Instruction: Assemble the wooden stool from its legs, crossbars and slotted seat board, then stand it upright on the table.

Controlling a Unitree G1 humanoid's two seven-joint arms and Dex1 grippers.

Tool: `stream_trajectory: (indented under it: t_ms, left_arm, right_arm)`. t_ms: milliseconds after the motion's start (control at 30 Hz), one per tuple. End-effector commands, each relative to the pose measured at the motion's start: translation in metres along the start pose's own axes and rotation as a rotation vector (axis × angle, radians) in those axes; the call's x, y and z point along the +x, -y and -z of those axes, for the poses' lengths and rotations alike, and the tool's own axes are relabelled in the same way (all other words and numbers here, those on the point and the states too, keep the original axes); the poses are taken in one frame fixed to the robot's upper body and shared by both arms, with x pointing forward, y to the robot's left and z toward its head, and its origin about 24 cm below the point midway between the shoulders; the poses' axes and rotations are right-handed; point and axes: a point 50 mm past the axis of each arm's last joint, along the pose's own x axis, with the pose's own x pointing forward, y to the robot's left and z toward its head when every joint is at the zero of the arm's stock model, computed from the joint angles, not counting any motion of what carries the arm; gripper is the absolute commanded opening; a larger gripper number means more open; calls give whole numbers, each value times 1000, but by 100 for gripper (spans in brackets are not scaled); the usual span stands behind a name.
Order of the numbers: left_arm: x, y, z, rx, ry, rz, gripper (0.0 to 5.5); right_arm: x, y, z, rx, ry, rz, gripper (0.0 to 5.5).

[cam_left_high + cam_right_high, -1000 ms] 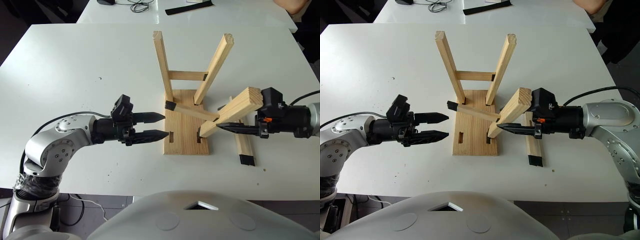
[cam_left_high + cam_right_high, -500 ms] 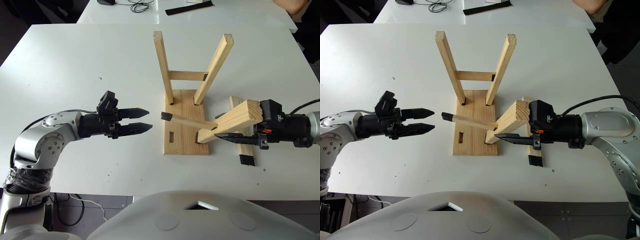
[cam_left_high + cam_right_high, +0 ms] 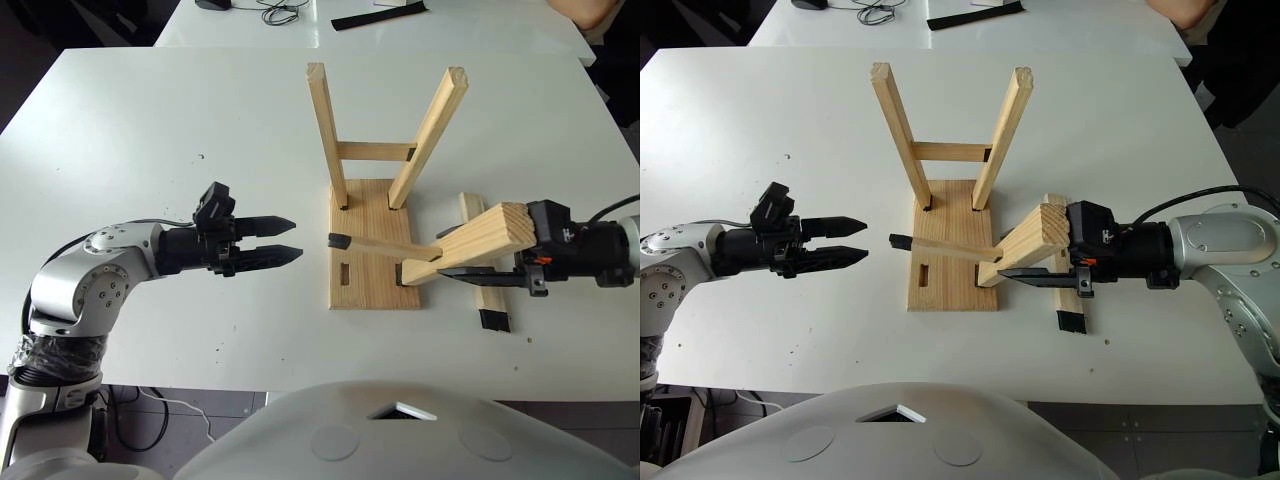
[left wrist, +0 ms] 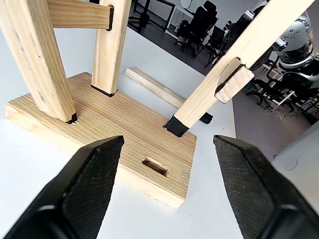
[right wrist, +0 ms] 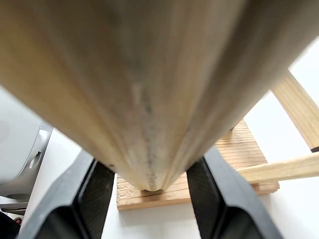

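Right gripper point(image 3: 450, 262) fingers clamp 1 leg point(image 3: 482, 231), its black foot on the seat board point(image 3: 365, 292) beyond their tips; left gripper point(image 3: 296, 237) fingers well parted, board ahead, not touching.

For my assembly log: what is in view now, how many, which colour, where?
table: one, white.
seat board: one, pale wood, on the table.
standing legs: two, pale wood, upright at the board's far end.
crossbar: one, pale wood, between them.
held leg: one, pale wood, tilted, foot on the board.
black-tipped crossbar: one, pale wood, joined to the held leg.
loose leg: one, pale wood, right of the board.
left gripper: one, black, open, left of the board.
right gripper: one, black, shut on the held leg.
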Motion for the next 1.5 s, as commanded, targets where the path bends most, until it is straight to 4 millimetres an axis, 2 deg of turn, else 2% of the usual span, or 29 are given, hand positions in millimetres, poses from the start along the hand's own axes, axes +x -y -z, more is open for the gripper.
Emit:
stream_trajectory:
  t_ms: [33,267,400,567,667,800,900,1100,1200,1333,1500]
  left_arm:
    - [0,-1,-3,23,3,-17,333]
    - [2,-2,-5,24,0,-8,333]
    - [4,-4,-7,26,-9,10,333]
    - [3,-6,-8,23,-17,17,333]
    - [3,-6,-8,21,-17,15,333]
    - [3,-8,-8,19,-15,8,333]
    - [1,-10,-9,20,-12,-1,333]
    - [1,-11,-12,25,-1,-8,333]
    - [1,-11,-13,25,3,-12,333]
    - [2,-11,-13,24,7,-11,333]
    - [3,-13,-14,19,12,-12,333]
  right_arm:
    - [-4,5,13,34,-112,31,203]
    - [9,10,25,86,-93,-16,203]
    - [15,18,40,137,-120,-49,203]
    - [22,19,57,250,-116,-85,203]
    - [31,10,73,306,-136,-116,203]
    - [43,-18,93,343,-195,-191,203]
    - [46,-31,99,347,-225,-228,203]
    - [45,-44,109,368,-251,-242,203]
    - [43,-39,105,379,-235,-234,203]
    - [41,-21,101,441,-181,-181,203]
    - [48,-12,106,492,-178,-179,203]
